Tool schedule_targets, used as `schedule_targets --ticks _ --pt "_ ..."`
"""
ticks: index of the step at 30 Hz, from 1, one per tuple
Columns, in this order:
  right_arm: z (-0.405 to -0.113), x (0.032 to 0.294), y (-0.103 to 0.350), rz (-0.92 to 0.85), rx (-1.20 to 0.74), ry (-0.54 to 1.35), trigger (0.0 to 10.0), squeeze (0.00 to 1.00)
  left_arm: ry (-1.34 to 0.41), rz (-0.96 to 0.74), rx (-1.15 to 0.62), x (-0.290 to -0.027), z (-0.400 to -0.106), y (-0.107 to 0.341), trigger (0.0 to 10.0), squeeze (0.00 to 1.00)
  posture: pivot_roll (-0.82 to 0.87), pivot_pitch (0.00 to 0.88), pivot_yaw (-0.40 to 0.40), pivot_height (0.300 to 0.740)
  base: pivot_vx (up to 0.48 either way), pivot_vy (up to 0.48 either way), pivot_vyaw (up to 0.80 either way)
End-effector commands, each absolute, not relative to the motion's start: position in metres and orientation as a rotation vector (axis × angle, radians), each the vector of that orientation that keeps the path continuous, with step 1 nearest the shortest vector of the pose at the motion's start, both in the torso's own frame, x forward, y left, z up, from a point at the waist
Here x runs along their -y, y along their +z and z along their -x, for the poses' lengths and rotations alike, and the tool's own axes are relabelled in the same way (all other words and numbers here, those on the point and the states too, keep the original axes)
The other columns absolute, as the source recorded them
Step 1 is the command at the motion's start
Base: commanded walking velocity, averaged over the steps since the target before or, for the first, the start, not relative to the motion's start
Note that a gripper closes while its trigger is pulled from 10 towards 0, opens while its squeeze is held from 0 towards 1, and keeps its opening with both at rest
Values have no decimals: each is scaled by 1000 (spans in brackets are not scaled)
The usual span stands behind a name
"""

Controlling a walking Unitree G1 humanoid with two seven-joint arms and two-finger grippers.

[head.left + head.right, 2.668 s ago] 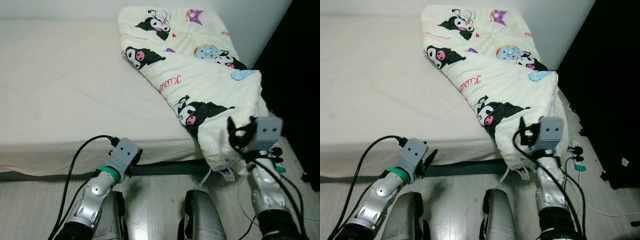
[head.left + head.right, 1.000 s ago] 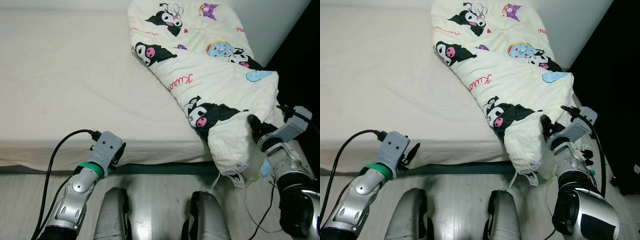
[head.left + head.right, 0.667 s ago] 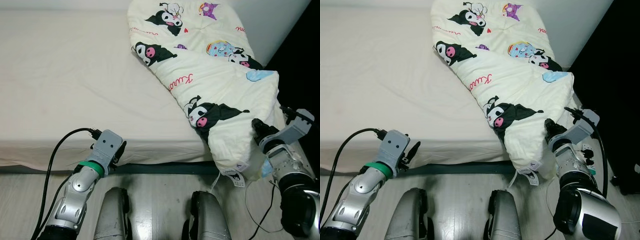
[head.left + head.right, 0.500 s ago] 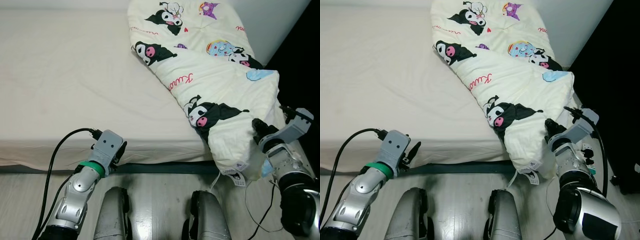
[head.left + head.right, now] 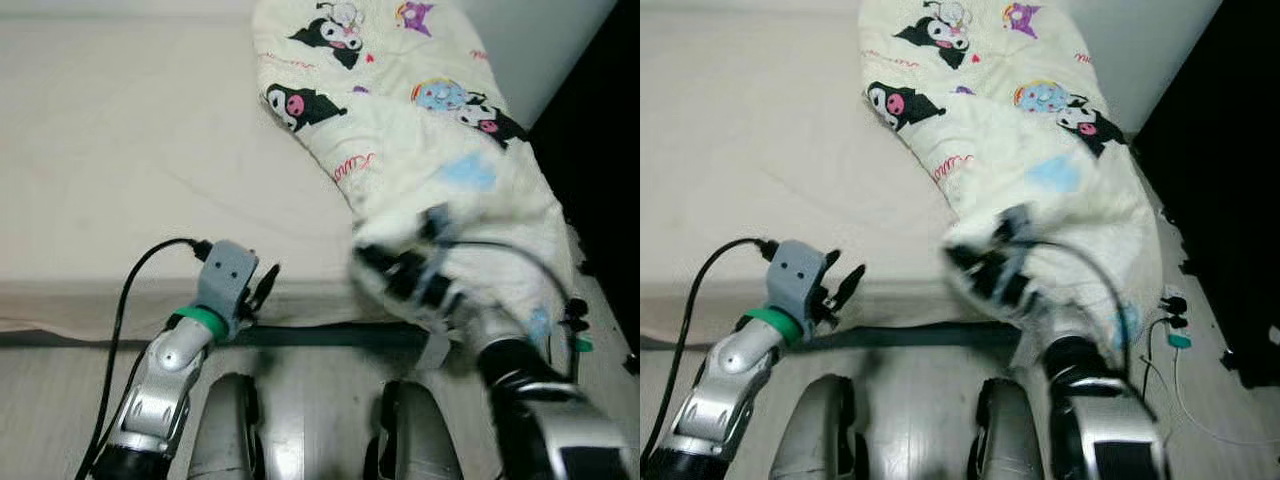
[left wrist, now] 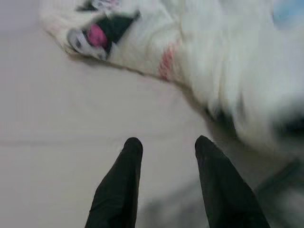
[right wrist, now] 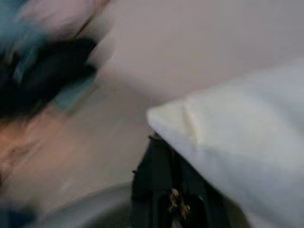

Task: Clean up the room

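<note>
Bedding is the item in hand. From the head views I see a cream cartoon-print quilt [image 5: 420,130] lying bunched along the right side of the bed [image 5: 120,150], its lower end spilling over the bed's edge toward the floor [image 5: 310,400]. My right gripper [image 5: 400,272] sits at that hanging end in heavy motion blur; I cannot tell how its jaws stand. My left gripper [image 5: 262,285] hovers at the mattress edge, apart from the quilt.

Left wrist view: the jaws stand moderately apart, holding nothing, above bare sheet, with the quilt's printed edge beyond the fingertips [image 6: 134,145].

Right wrist view: blurred; pale fabric drapes close over the gripper.

Judgement: the quilt should handle soft, light and bulky, and will sag, so I would pinch a corner or hem. No containers are in sight.
</note>
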State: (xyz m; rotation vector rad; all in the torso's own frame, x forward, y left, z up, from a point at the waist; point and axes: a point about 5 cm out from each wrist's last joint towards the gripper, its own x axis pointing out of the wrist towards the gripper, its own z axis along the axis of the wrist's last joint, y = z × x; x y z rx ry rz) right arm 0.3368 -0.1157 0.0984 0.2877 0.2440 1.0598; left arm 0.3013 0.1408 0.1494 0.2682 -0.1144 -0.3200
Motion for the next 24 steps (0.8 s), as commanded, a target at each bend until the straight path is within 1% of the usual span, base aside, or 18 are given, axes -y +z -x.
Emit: schedule_targets --ticks 1,2,3,4,6,7,8,9,10,11,14,15,18,19,21,22,23,24 --pt "-320 96 91 -283 -291 1225 0 0 -256 -274 198 -143 -305 168 10000 0 130 182 9 595 0 0 0" --pt "-310 84 89 -279 -309 1309 0 0 -235 -271 240 -143 -307 179 10000 0 132 182 8 595 0 0 0" --pt "-304 78 88 -277 -318 1352 0 0 -229 -267 260 -143 -308 185 10000 0 132 182 8 595 0 0 0" --pt "-304 78 88 -277 -318 1352 0 0 -229 -267 260 -143 -308 185 10000 0 132 182 8 595 0 0 0" --pt "-295 70 87 -270 -334 1420 0 0 -230 -265 285 -142 -309 193 10000 0 132 181 8 595 0 0 0" --pt "-282 63 86 -265 -363 1511 0 0 -241 -267 305 -140 -309 200 10000 0 133 179 7 595 0 0 0" --pt "-282 63 86 -265 -363 1511 0 0 -241 -267 305 -140 -309 200 10000 0 133 179 7 595 0 0 0" --pt "-271 58 86 -259 -387 1589 0 0 -253 -268 315 -139 -309 204 10000 0 131 177 5 595 0 0 0" --pt "-271 58 86 -259 -387 1589 0 0 -253 -268 315 -139 -309 204 10000 0 131 177 5 595 0 0 0" --pt "-262 55 86 -259 -405 1637 0 0 -265 -269 318 -137 -309 206 10000 0 128 176 4 595 0 0 0" --pt "-261 55 84 -247 -405 1632 0 0 -277 -270 308 -135 -308 204 10000 0 120 173 2 595 0 0 0" --pt "-270 57 81 -230 -381 1544 10000 0 -286 -269 289 -133 -308 199 10000 0 116 172 0 595 0 0 0" --pt "-298 66 81 -218 -294 1280 10000 0 -312 -270 252 -127 -305 189 10000 0 114 171 0 595 0 0 0" --pt "-298 66 81 -218 -294 1280 10000 0 -312 -270 252 -127 -305 189 10000 0 114 171 0 595 0 0 0" --pt "-309 77 96 -239 -199 1136 10000 0 -317 -280 236 -125 -303 184 10000 0 114 170 -1 595 0 0 0" --pt "-318 88 105 -243 -132 1018 10000 537 -315 -286 225 -125 -303 181 10000 0 114 170 0 595 0 0 0" --pt "-318 88 105 -243 -132 1018 10000 537 -315 -286 225 -125 -303 181 10000 0 114 170 0 595 0 0 0" --pt "-323 99 113 -251 -84 913 10000 976 -314 -290 216 -126 -303 179 10000 0 112 170 1 595 0 0 0"
